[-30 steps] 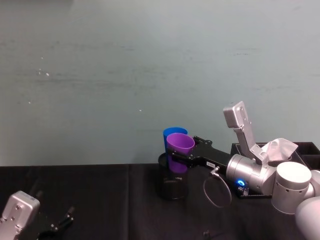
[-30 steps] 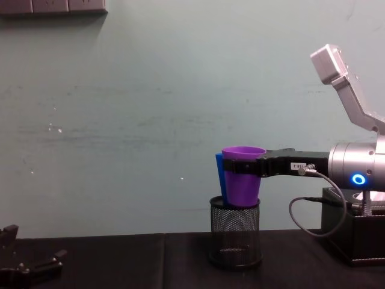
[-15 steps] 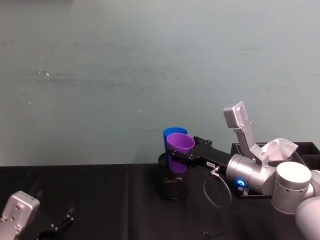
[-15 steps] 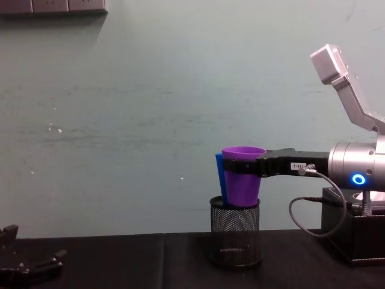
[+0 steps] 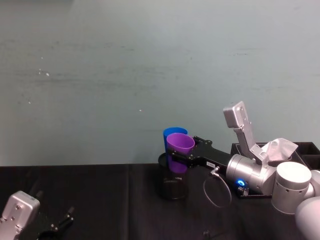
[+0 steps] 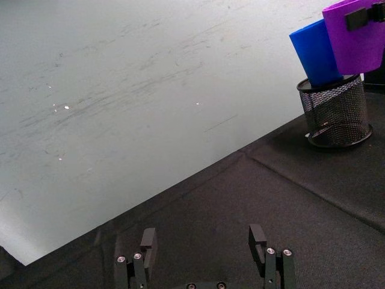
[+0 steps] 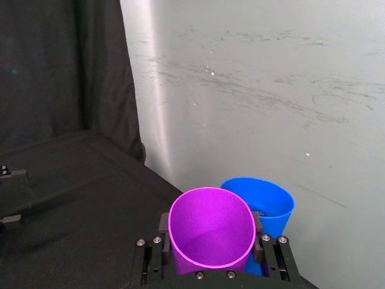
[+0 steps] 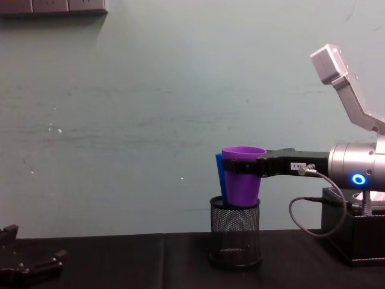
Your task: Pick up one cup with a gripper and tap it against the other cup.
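Right gripper (image 8: 240,166) clamped on purple cup (image 8: 243,188) at desk's (image 8: 120,265) far edge, above mesh holder (image 8: 236,238), seemingly touching blue cup (image 8: 220,177). We judged tap underway; next, ease apart. Left gripper (image 6: 203,236) idle near-left corner, spread wide.

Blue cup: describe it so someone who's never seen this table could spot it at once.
On the black table, near the pale wall, stands a black mesh pen holder. The blue cup sits in it: bright blue, unlike the purple cup beside it, which the right gripper holds.
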`<state>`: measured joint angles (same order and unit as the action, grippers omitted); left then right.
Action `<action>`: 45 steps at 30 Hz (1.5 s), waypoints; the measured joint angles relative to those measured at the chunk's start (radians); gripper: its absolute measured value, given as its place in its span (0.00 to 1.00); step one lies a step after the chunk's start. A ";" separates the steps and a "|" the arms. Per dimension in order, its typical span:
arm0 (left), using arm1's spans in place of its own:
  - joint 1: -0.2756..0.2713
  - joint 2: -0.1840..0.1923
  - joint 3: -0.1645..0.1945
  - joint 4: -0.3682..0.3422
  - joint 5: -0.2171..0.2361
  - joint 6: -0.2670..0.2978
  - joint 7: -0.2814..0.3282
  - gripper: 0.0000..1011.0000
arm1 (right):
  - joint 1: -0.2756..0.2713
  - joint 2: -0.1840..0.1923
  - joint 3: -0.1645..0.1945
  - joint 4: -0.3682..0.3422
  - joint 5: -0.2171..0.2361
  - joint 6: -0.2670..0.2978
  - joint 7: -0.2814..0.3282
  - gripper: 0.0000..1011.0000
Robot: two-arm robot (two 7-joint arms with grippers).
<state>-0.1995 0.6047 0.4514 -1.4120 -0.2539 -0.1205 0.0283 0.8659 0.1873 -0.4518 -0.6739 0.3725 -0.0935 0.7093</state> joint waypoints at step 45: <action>0.000 0.000 0.000 0.000 0.000 0.000 0.000 0.99 | 0.000 0.000 0.000 0.000 0.000 0.000 0.000 0.73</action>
<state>-0.1995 0.6047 0.4514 -1.4119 -0.2539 -0.1205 0.0283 0.8659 0.1873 -0.4517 -0.6737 0.3723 -0.0936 0.7095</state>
